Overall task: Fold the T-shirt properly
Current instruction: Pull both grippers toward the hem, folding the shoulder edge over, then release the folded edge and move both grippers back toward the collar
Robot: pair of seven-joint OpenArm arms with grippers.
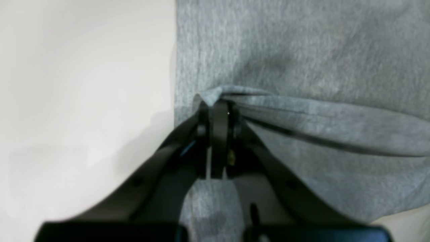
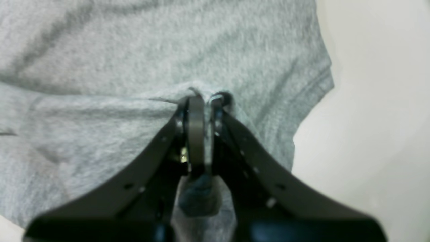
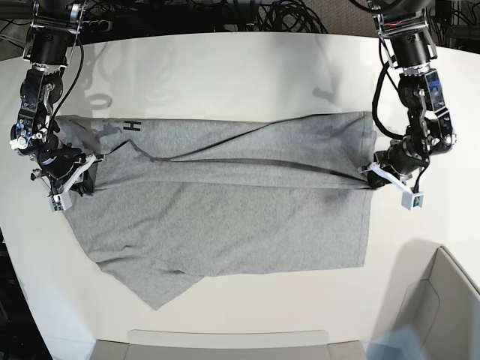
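The heather-grey short-sleeved cotton T-shirt [image 3: 225, 210] lies spread on the white desk [image 3: 225, 67]. The left hand [image 1: 218, 104] and right hand [image 2: 201, 97] each pinch an opposite edge, apparently a folded layer.

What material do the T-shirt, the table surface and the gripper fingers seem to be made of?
T-shirt: soft knit fabric, probably cotton jersey; heather-grey flecks, limp folds, matte.
Table: smooth white hard surface, maybe laminate; it shows soft reflections.
Fingers of the left gripper and right gripper: black and matte, likely plastic; the blur leaves this open. Both are shut on the T-shirt.
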